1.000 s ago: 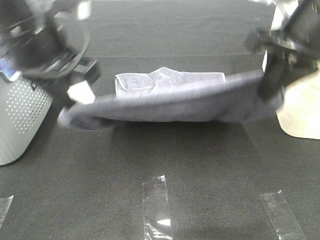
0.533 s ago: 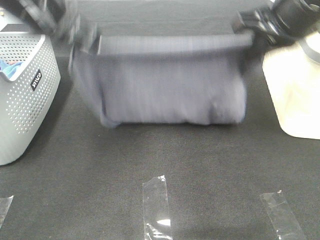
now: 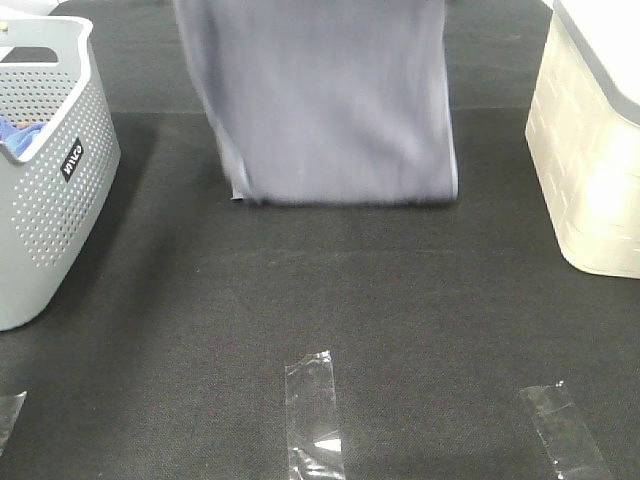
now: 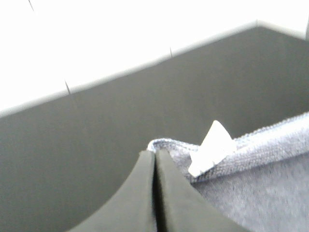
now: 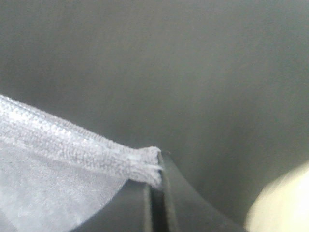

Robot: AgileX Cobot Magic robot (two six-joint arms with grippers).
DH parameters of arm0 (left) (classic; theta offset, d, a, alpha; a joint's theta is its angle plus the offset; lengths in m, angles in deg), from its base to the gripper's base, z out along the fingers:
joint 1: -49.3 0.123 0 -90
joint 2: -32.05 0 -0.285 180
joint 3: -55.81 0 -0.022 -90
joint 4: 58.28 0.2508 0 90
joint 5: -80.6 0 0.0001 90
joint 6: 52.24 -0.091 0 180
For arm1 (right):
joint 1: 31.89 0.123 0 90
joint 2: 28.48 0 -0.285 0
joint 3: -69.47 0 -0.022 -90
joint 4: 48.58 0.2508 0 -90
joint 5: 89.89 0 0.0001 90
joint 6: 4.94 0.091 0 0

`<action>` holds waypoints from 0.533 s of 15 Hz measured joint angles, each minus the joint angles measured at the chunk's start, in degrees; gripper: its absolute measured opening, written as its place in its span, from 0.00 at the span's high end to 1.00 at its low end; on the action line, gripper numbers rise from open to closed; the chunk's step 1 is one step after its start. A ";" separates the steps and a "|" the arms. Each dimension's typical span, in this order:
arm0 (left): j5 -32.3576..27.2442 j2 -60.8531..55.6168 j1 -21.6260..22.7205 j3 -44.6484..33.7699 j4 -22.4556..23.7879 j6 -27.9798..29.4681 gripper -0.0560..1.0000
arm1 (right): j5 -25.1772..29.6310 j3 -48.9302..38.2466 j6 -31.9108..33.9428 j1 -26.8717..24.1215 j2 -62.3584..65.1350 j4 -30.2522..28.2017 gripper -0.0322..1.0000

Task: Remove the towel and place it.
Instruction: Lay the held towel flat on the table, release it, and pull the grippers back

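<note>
The greyish-lavender towel (image 3: 330, 100) hangs as a flat sheet from above the top of the exterior view, its lower hem just above the black table. Both grippers are out of that view. In the left wrist view my left gripper (image 4: 155, 166) is shut on a towel corner (image 4: 251, 159) that carries a white label (image 4: 212, 147). In the right wrist view my right gripper (image 5: 155, 181) is shut on the other hemmed corner of the towel (image 5: 72, 150).
A grey perforated basket (image 3: 45, 200) with a small blue cloth (image 3: 18, 135) inside stands at the left. A cream bin (image 3: 590, 170) stands at the right. Clear tape strips (image 3: 315, 415) lie on the black table near the front edge.
Both grippers have lifted the towel up and are out of the exterior view. It went from sagging low with its far end on the table to hanging as a tall sheet.
</note>
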 joint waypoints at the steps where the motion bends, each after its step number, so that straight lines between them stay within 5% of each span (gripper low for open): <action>1: 0.00 0.69 -0.06 6.82 0.00 0.00 0.95 | 0.17 6.82 0.06 0.00 -0.17 -1.49 0.97; 4: -3.44 -0.11 -1.15 26.24 0.29 0.00 0.95 | 0.69 22.35 0.06 0.06 1.43 -1.72 0.97; 8: -17.19 1.03 -1.89 28.48 -0.74 0.00 0.95 | 10.83 24.47 0.06 0.34 0.23 -0.34 0.97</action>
